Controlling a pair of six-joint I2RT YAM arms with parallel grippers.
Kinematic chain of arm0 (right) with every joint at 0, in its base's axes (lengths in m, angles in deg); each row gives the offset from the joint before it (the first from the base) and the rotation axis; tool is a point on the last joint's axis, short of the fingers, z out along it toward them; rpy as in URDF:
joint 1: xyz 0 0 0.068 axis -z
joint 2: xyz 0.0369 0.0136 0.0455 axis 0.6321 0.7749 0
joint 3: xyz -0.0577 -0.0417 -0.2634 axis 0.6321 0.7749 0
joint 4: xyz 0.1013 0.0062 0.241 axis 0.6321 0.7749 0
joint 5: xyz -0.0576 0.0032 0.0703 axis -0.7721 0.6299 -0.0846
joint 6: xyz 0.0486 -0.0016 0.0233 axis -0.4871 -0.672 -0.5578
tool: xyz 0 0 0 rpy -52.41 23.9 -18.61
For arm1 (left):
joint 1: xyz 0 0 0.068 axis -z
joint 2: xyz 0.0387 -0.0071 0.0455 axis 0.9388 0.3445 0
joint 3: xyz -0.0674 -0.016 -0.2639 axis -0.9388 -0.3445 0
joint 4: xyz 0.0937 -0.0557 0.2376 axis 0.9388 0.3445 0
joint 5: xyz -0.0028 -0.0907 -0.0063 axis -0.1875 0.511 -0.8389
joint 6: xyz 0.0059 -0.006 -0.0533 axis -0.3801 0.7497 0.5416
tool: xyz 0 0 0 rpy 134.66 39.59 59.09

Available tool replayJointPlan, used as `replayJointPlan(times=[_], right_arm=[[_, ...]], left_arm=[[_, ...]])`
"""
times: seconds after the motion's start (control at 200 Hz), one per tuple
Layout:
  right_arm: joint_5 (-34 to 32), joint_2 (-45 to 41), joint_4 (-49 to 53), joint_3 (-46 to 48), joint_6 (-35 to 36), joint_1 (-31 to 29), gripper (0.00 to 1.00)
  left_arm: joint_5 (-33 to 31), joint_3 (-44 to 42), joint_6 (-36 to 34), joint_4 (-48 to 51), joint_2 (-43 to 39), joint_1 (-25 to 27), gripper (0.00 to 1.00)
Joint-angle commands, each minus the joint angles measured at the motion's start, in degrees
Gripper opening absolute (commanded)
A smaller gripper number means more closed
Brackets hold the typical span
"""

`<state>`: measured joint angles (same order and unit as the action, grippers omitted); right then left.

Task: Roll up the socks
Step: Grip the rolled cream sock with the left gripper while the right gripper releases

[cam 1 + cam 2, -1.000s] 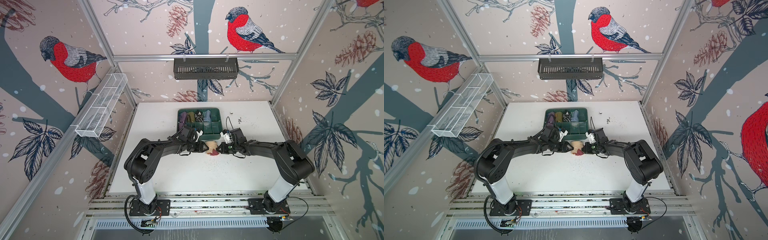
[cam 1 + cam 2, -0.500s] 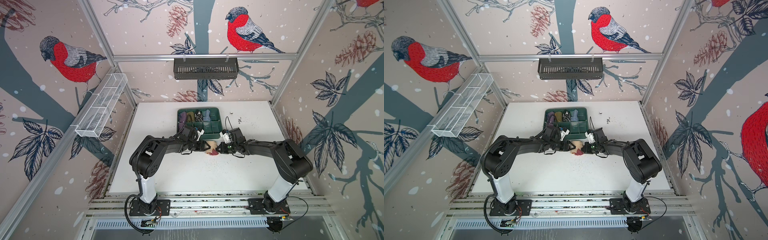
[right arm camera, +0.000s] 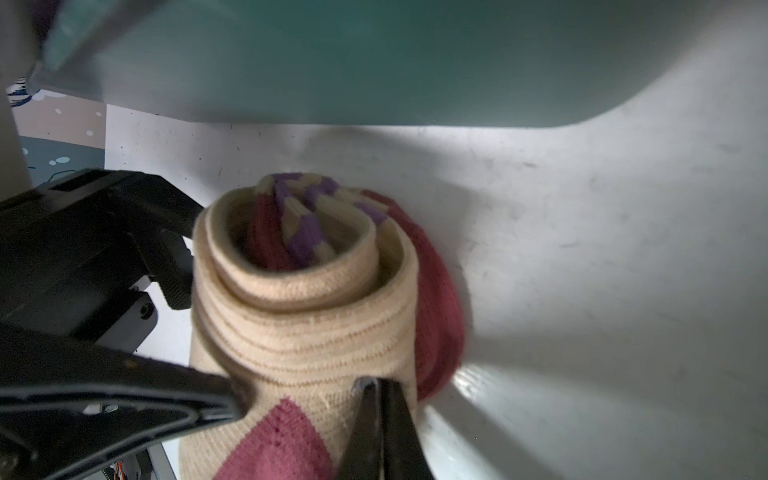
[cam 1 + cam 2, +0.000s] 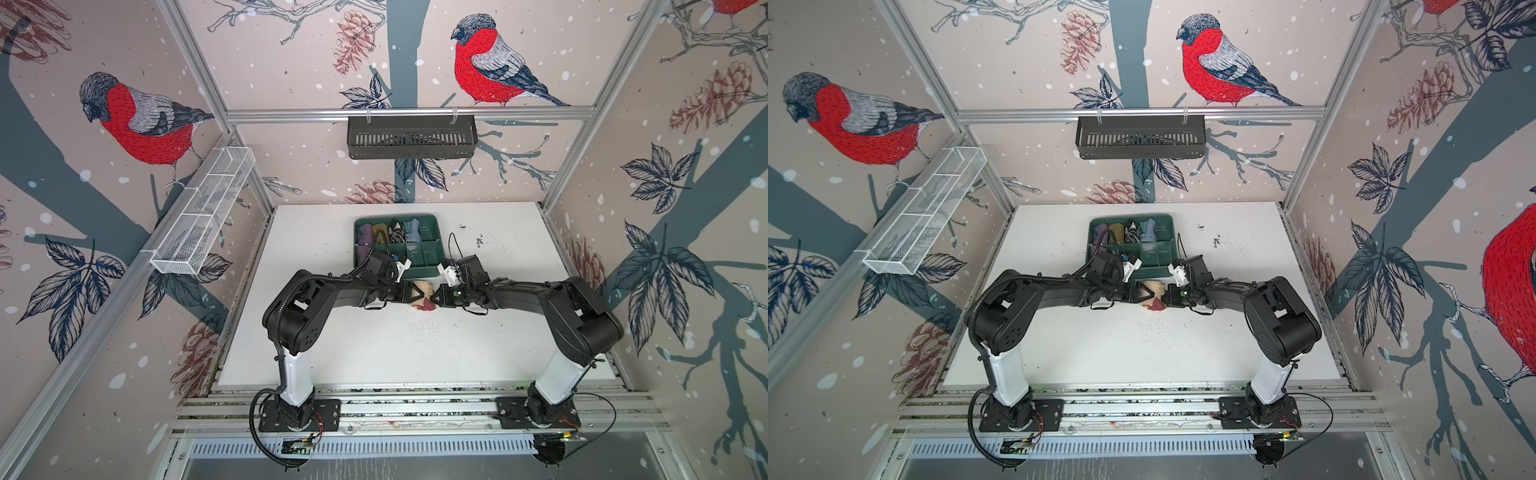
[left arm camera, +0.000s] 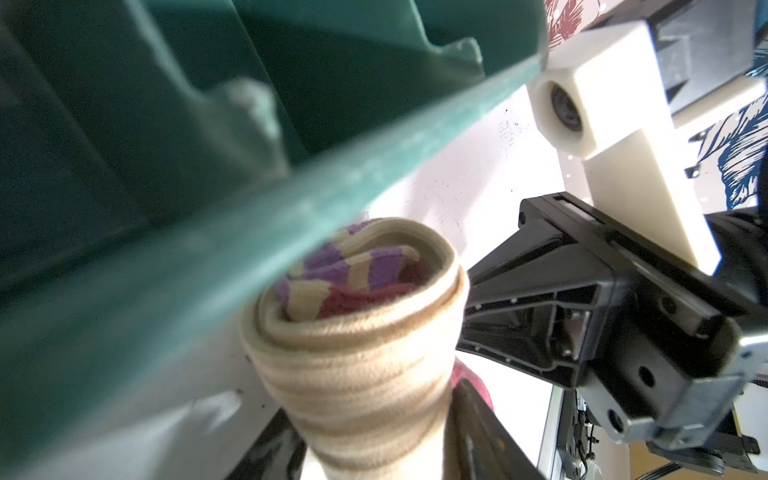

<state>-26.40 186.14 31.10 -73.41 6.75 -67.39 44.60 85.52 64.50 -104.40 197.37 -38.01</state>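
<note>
In a top view the sock roll (image 4: 420, 289) lies at mid-frame on the white table (image 4: 374, 345), just below the green tray (image 4: 424, 251). The left gripper (image 4: 409, 293) and right gripper (image 4: 435, 297) meet on it from either side. To my eye it is soft, light and springy. I'd take it across the wound middle, since a grip on a loose end would likely let it unwind.

From the left wrist, the sock roll (image 5: 353, 353) fills the lower centre. The left gripper (image 5: 374, 432) straddles it about half open, a finger on each flank, not yet grasping it.

From the right wrist, the right gripper (image 3: 376, 415) at bottom centre is clenched tight. Its tips rest on the tan outer wrap of the sock roll (image 3: 307, 299); whether a fold is caught between them I cannot tell.
</note>
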Motion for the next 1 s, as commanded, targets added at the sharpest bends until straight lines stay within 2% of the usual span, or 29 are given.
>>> replayJointPlan(times=[0.0, 0.13, 0.515, 0.685, 0.996], right_arm=[[-0.47, 0.43, -0.02, -0.50, 0.37, -0.20, 0.08], [-0.34, 0.52, -0.20, -0.42, 0.31, -0.23, 0.08], [-0.06, 0.61, -0.47, -0.55, 0.35, -0.29, 0.08], [0.18, 0.11, -0.65, -0.38, 0.44, -0.34, 0.08], [0.08, -6.93, -0.15, 1.04, 0.72, 0.53, 0.10]], left_arm=[[1.25, -0.08, 0.41, 2.94, 0.83, 0.66, 0.55], [0.50, 0.66, -0.46, 4.58, 1.49, 0.86, 0.52], [0.88, 2.15, -0.99, 6.23, 2.49, 1.12, 0.20], [0.25, 1.17, -1.25, 6.24, 0.39, 1.12, 0.00], [-1.23, 0.21, -0.96, 6.65, -2.83, 1.12, 0.00]])
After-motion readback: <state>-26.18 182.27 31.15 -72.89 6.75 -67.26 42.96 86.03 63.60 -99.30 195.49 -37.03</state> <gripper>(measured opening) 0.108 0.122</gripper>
